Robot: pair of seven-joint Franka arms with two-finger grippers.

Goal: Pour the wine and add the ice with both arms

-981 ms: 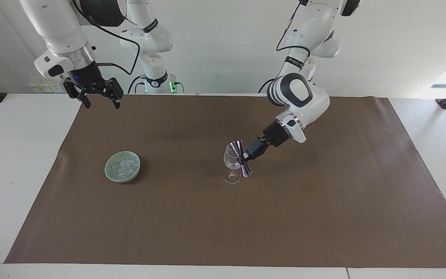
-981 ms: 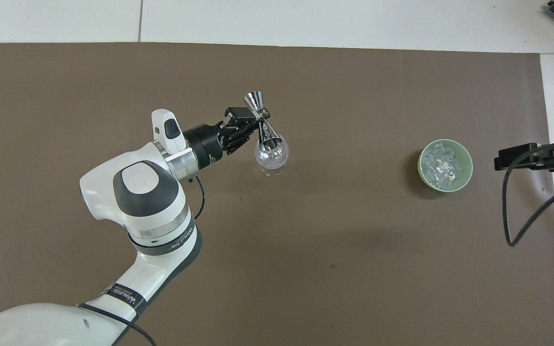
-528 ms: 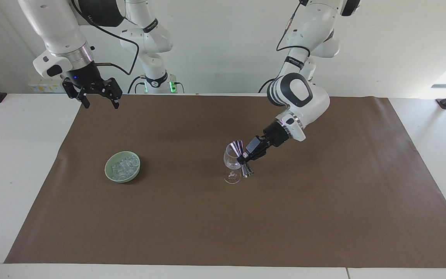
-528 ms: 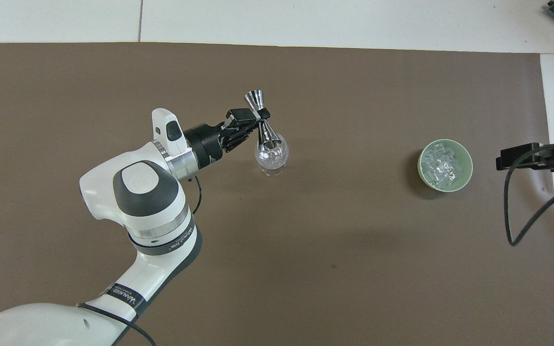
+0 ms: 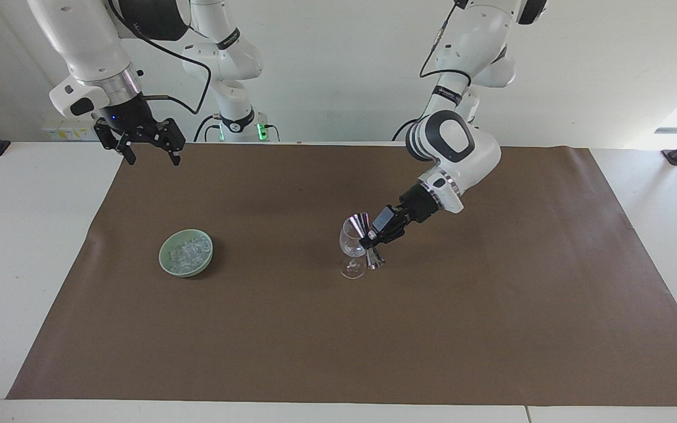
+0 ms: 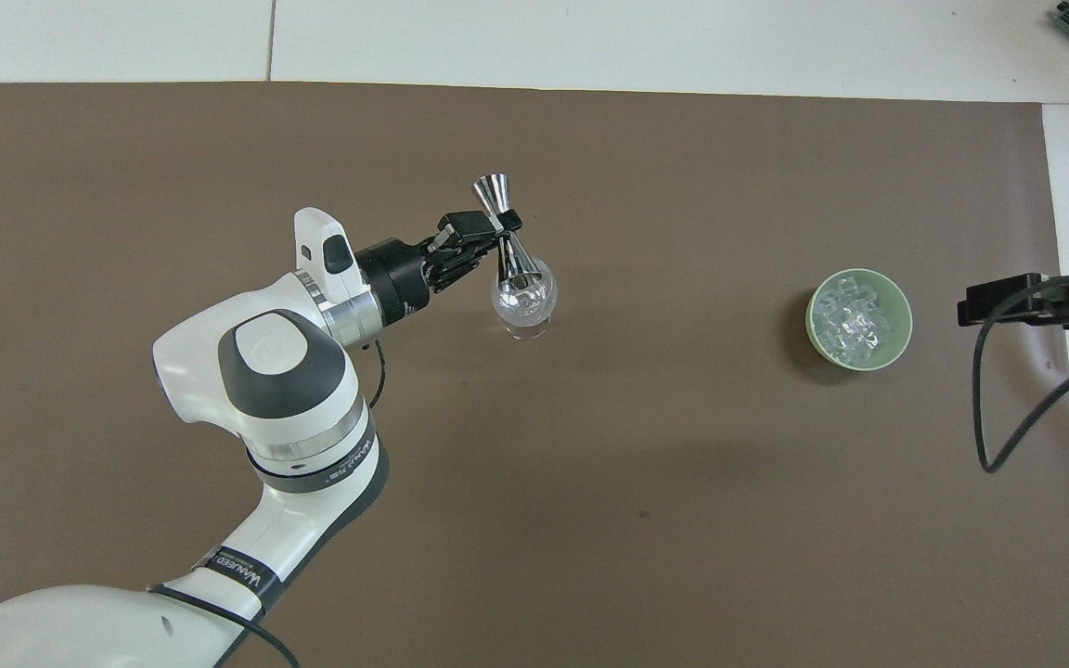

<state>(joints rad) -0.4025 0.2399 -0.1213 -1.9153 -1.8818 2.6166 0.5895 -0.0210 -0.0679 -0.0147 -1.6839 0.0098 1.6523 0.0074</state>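
A: Facing view, taken across from the right arm's end. What's noted first?

B: Right gripper (image 5: pixel 148 154) is seen raised over the table edge at the robots' end, fingers spread, nothing held. It is parked w/ its arm waiting. The green bowl (image 5: pixel 186 252) is set on the brown mat (image 5: pixel 491 329) toward that arm's end, and the ice (image 5: pixel 187 251) is piled in it: clear cubes, bowl approx. full. So the ice lies down & away from that gripper, farther from the robots than the edge it hangs over.

A: And which arm is judged nearer the ice?

B: The right one, clearly. The left is occupied mid-table.

A: Next across?

B: The wine glass (image 5: pixel 351 244) is stood upright, near the mat's middle. Any liquid in it can't be told; the cup looks clear. The steel jigger (image 5: pixel 368 239) is clamped at its waist by the left gripper (image 5: pixel 374 235), fingers closed tight on it. Its long axis is tilted steeply, upper cone leaned over the glass rim, lower cone beside the stem. In the overhead view the mouth of the jigger (image 6: pixel 508 243) is seen over the cup of the wine glass (image 6: pixel 523 299).

A: Step in hand?

B: Pouring is judged under way or near done. Ice pickup by the right gripper not yet begun; a reach down to the bowl would be needed.
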